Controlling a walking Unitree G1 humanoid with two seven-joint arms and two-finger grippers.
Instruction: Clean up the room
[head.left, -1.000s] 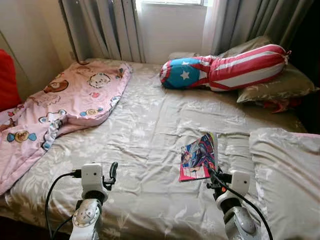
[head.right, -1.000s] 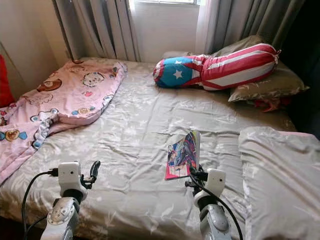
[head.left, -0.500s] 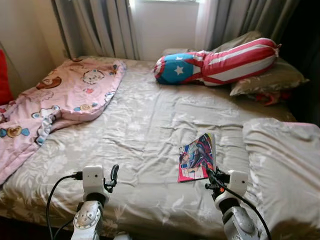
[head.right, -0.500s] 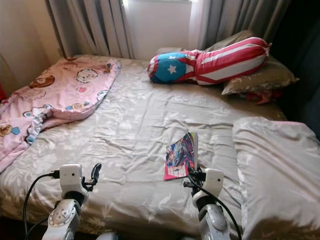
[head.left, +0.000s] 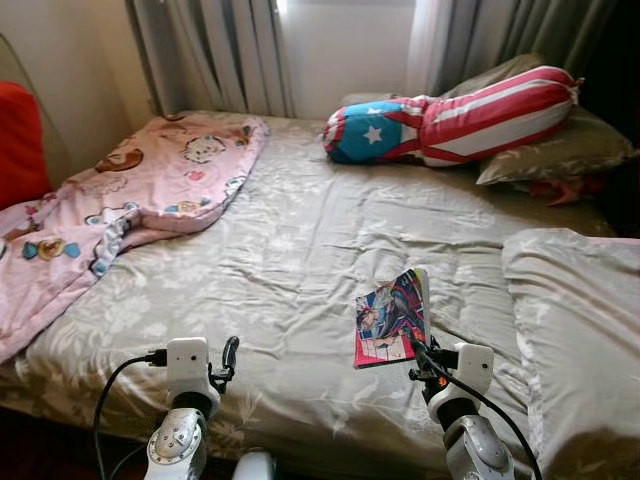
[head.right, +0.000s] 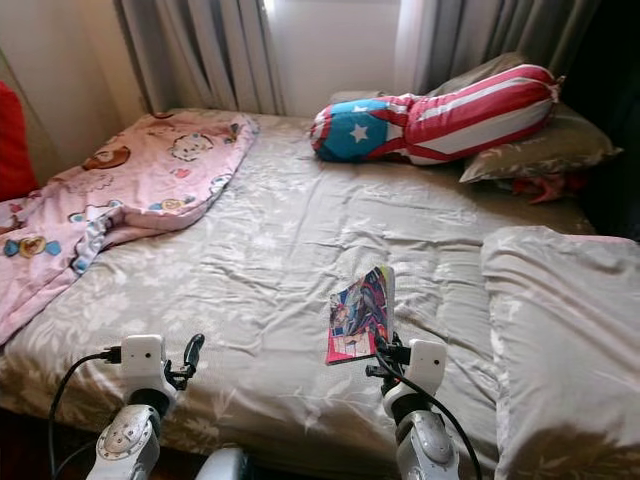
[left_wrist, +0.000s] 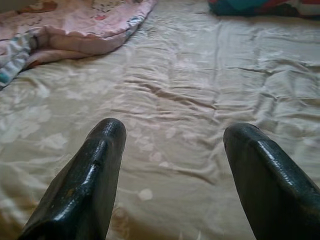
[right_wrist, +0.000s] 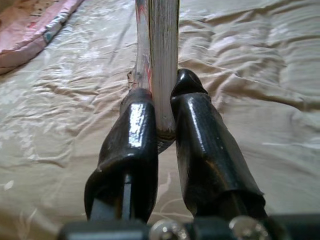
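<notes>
Colourful comic book (head.left: 392, 318), thick with many pages, held upright above the near right of the bed (head.left: 300, 250), pinched edge-on between the right gripper (right_wrist: 162, 107) fingers. Lowered slightly towards the sheet compared with a second ago. Far left, pink blanket (head.left: 130, 200); near left, left gripper (left_wrist: 172, 135) spread wide and empty; far right, striped bolster (head.left: 460, 115); near right, grey pillow (head.left: 580, 320).

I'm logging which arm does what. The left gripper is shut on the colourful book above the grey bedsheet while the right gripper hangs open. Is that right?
Not quite: the arms are swapped. The right gripper is shut on the colourful book, as the right wrist view shows, with the pages clamped between its fingers. The left gripper is open, above the grey bedsheet.
</notes>
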